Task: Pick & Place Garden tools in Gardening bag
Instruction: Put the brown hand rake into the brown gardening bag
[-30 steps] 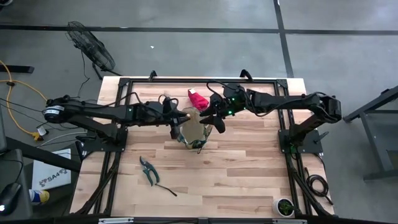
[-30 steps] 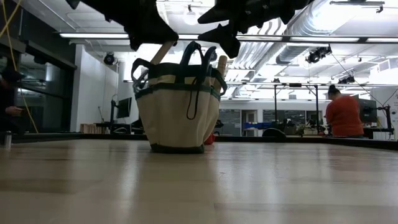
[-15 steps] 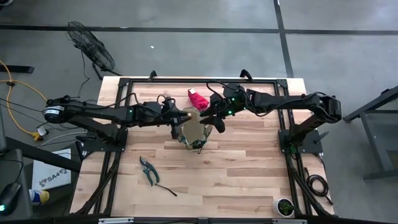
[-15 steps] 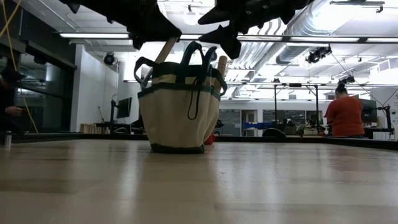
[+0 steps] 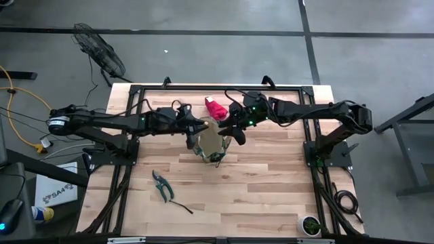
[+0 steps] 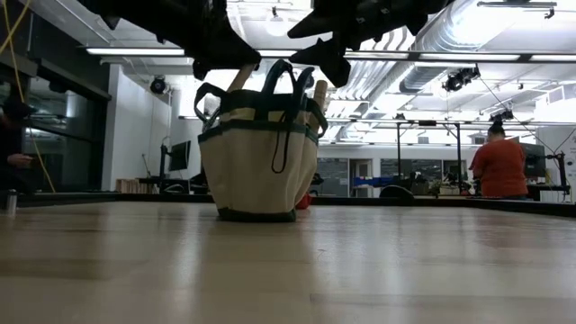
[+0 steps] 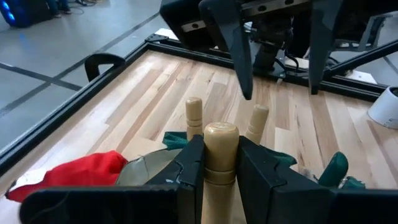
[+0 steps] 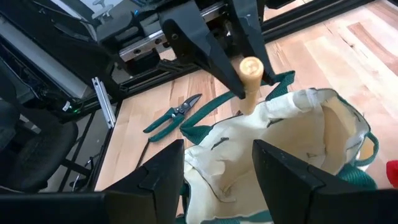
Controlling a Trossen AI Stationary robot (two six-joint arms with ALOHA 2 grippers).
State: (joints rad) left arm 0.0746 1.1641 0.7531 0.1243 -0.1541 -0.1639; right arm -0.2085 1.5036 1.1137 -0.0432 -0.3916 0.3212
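While the left hand (image 7: 219,163) clamps a wooden tool handle (image 7: 220,144) over the bag (image 6: 259,153), I'd lower it straight; right hand (image 8: 217,163) hovers wide, empty.

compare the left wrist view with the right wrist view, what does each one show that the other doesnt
Only the left wrist view: two more wooden handles standing in the bag.
Only the right wrist view: pruning shears lying on the table, and the bag's pale inside.
Both: the gardening bag, and the left hand shut on a wooden handle over it.
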